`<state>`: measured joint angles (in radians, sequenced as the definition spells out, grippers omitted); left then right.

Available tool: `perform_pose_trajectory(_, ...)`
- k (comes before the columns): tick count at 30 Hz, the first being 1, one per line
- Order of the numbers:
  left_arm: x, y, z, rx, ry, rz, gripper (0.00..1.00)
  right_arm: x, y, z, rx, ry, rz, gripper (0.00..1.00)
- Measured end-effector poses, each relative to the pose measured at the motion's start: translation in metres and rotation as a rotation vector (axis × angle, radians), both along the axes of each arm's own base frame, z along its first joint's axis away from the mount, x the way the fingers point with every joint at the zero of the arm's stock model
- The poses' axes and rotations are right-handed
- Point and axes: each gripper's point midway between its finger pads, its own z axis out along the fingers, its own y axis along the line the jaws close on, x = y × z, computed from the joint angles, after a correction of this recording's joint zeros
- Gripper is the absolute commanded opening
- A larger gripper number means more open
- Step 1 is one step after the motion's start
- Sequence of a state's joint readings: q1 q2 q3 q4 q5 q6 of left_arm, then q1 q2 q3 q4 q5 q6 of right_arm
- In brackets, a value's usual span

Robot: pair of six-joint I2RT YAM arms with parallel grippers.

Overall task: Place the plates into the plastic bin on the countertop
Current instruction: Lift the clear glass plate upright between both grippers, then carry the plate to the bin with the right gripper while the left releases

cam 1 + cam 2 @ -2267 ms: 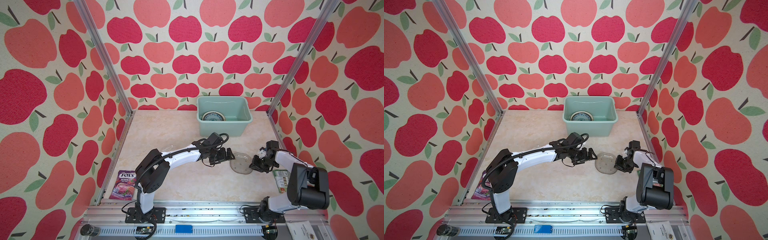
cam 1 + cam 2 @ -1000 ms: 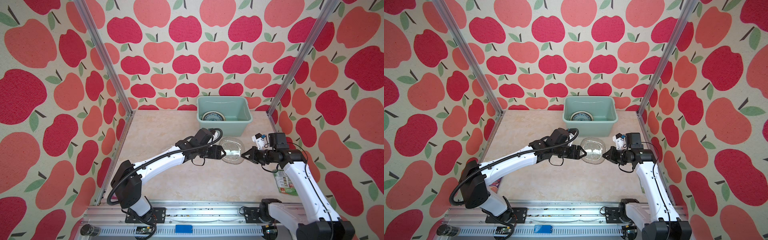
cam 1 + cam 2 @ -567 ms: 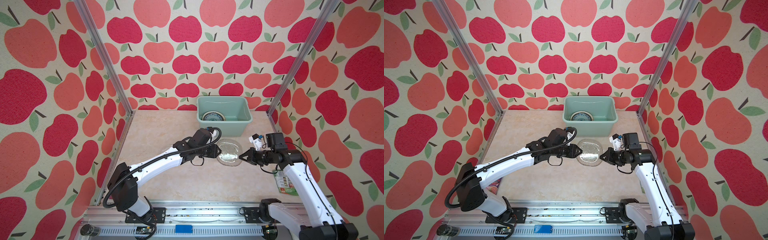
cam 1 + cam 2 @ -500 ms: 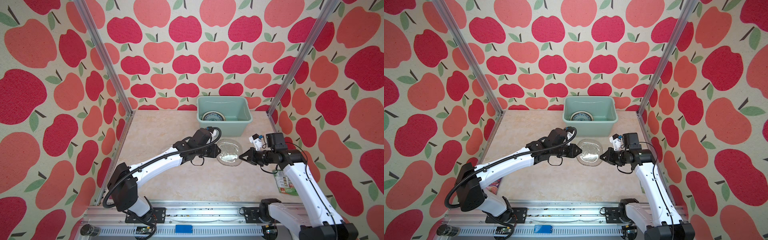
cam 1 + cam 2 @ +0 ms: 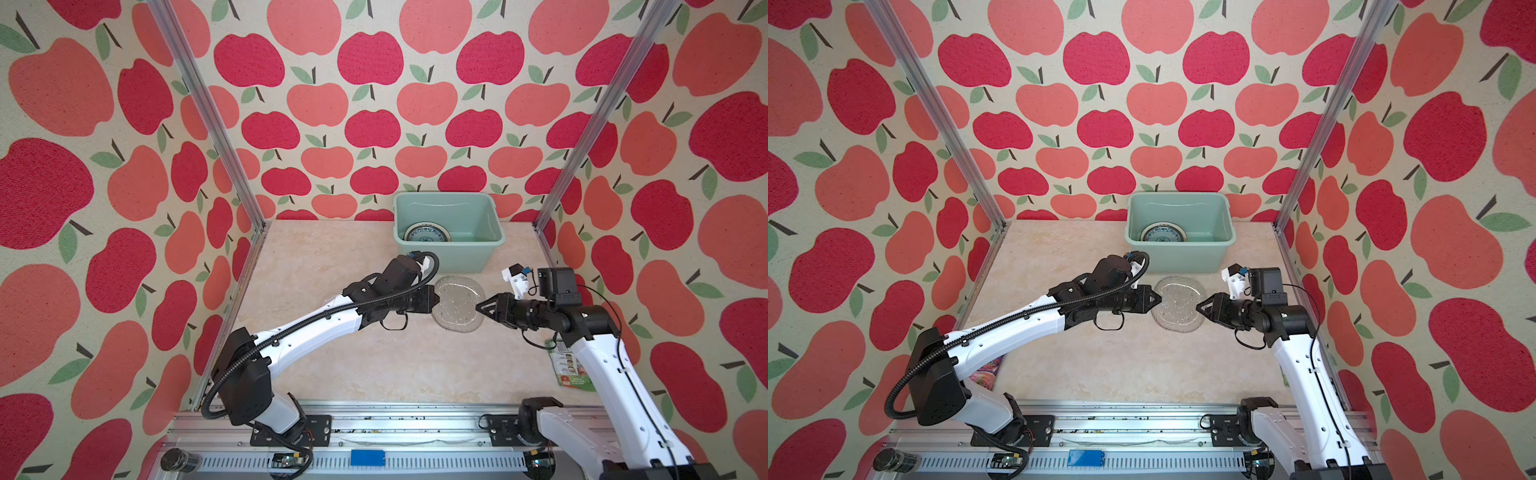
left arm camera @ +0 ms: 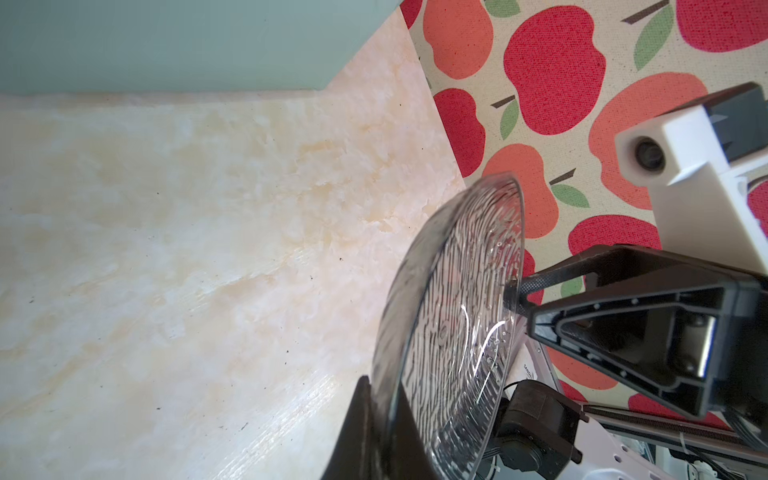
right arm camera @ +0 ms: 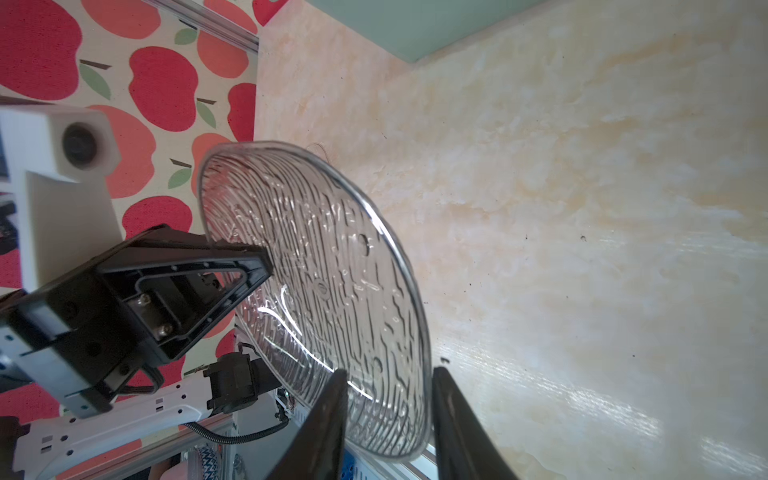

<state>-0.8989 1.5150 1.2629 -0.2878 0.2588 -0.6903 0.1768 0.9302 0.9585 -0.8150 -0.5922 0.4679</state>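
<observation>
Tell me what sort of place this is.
Likely a robot test cell, not a kitchen: apple-print walls on aluminium rails, a marble-look countertop with a plastic bin, and rail-mounted robot arms at a glass plate.

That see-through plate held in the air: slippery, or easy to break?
Probably stiff but breakable: the glass plate looks like clear ribbed glass. Likely slippery, since the left gripper pinches only its thin glossy rim.
</observation>
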Motion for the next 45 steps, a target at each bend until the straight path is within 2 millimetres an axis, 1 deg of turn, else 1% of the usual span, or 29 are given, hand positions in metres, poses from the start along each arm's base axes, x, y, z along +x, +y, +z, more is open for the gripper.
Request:
perform_pose_trajectory(4,-0.004,0.002,0.008,-0.021,0.012,0.010,0.00,0.000,0.007,0.005,0.058,-0.048,0.018,0.47)
perform_pose_trajectory(9,-0.011,0.006,0.023,-0.067,0.031,0.021,0.00,0.002,0.013,0.001,0.102,-0.058,0.039,0.47)
perform_pose_trajectory(12,-0.013,0.007,0.028,-0.088,0.047,0.027,0.00,0.002,0.018,0.003,0.151,-0.075,0.054,0.42)
perform_pose_trajectory(14,-0.015,0.006,0.028,-0.095,0.061,0.023,0.00,0.003,0.022,0.009,0.187,-0.099,0.065,0.39)
perform_pose_trajectory(20,-0.020,0.004,0.029,-0.108,0.088,0.009,0.00,0.007,0.028,0.029,0.260,-0.162,0.086,0.24)
perform_pose_trajectory(24,-0.019,0.004,0.029,-0.112,0.096,0.011,0.00,0.009,0.028,0.030,0.268,-0.156,0.078,0.14)
perform_pose_trajectory(27,-0.017,0.006,0.028,-0.110,0.102,0.017,0.01,0.010,0.029,0.033,0.277,-0.160,0.081,0.10)
perform_pose_trajectory(31,-0.017,0.005,0.028,-0.111,0.106,0.016,0.11,0.010,0.029,0.033,0.278,-0.159,0.079,0.07)
perform_pose_trajectory(33,-0.016,0.005,0.029,-0.108,0.105,0.017,0.18,0.010,0.029,0.034,0.278,-0.159,0.078,0.03)
perform_pose_trajectory(34,-0.015,0.005,0.028,-0.103,0.104,0.020,0.22,0.010,0.029,0.035,0.276,-0.162,0.077,0.02)
perform_pose_trajectory(38,-0.009,0.005,0.036,-0.109,0.067,0.035,0.48,0.015,0.028,0.044,0.257,-0.149,0.065,0.02)
perform_pose_trajectory(40,-0.007,0.008,0.044,-0.115,0.030,0.050,0.57,0.020,0.027,0.049,0.242,-0.148,0.059,0.02)
perform_pose_trajectory(42,-0.004,0.016,0.060,-0.131,-0.030,0.073,0.62,0.027,0.026,0.053,0.221,-0.142,0.050,0.03)
perform_pose_trajectory(43,-0.003,0.022,0.071,-0.142,-0.065,0.086,0.64,0.030,0.026,0.055,0.212,-0.140,0.047,0.03)
perform_pose_trajectory(45,-0.003,0.037,0.099,-0.181,-0.144,0.112,0.67,0.039,0.026,0.061,0.192,-0.140,0.041,0.03)
